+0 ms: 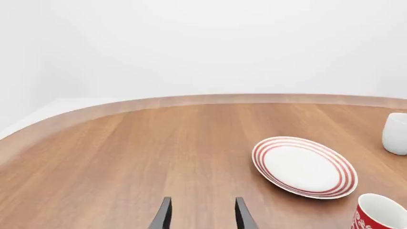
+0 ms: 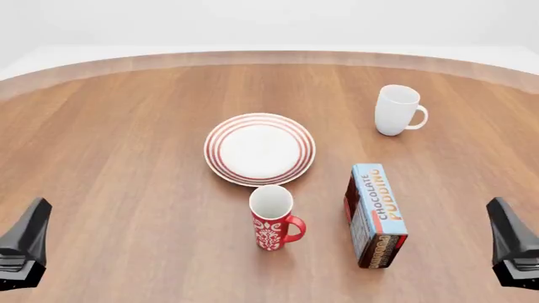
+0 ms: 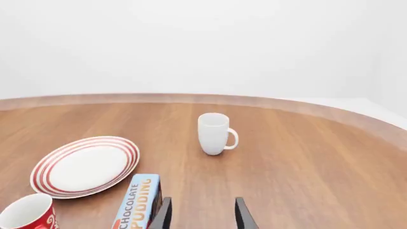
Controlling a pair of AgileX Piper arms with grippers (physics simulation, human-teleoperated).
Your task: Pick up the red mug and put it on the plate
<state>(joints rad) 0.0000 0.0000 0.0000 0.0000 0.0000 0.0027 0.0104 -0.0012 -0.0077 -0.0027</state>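
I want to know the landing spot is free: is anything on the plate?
Nothing: the plate shows bare white inside its red rings. Whatever lies beneath it is hidden.

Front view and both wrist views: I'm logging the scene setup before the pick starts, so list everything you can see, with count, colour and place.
table: one, brown wood with a curved far edge, under everything.
plate: one, white with red rings at the rim, centre of the table.
red mug: one, red with white pattern and white inside, upright just in front of the plate, handle to the right in the front view.
white mug: one, plain white, upright, far right, beyond the box.
pudding box: one, blue with a dark end, lettered CHOCOLATE PUDDING, on its side right of the red mug.
left gripper: one, black, low at the near left, fingers apart, holding nothing.
right gripper: one, black, near right, fingers apart, holding nothing.
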